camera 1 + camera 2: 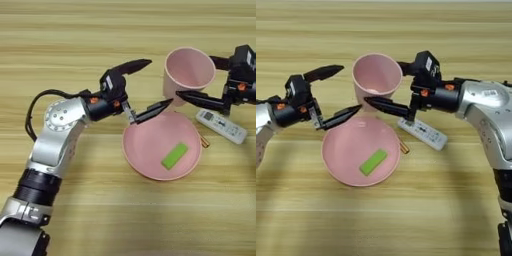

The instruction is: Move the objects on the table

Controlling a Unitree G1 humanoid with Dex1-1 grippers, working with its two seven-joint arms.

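The pink plate [161, 147] lies on the wood-grain table [75, 45] and serves as the reference for all positions. The green bar [174, 155] lies flat inside the plate, toward its near right part, set diagonally. The pink cup [377, 77] is held by the right gripper at the plate's far rim, with its mouth open to the camera; whether its base touches the plate cannot be determined. The white remote [422, 132] lies on the table just right of the plate, beyond its right rim and angled. The small brass-coloured stick [404, 147] lies against the plate's right rim, between plate and remote. The left gripper [148, 86] is positioned at the far left rim of the plate; its fingers are spread wide, the lower tip over the plate's far edge, the upper finger pointing toward the cup, and nothing between them. The right gripper [385, 84] reaches in from the right of the plate, with one finger behind the cup's right side and the other extended along the cup's near side above the plate's far rim; the fingers straddle the cup and hold it.
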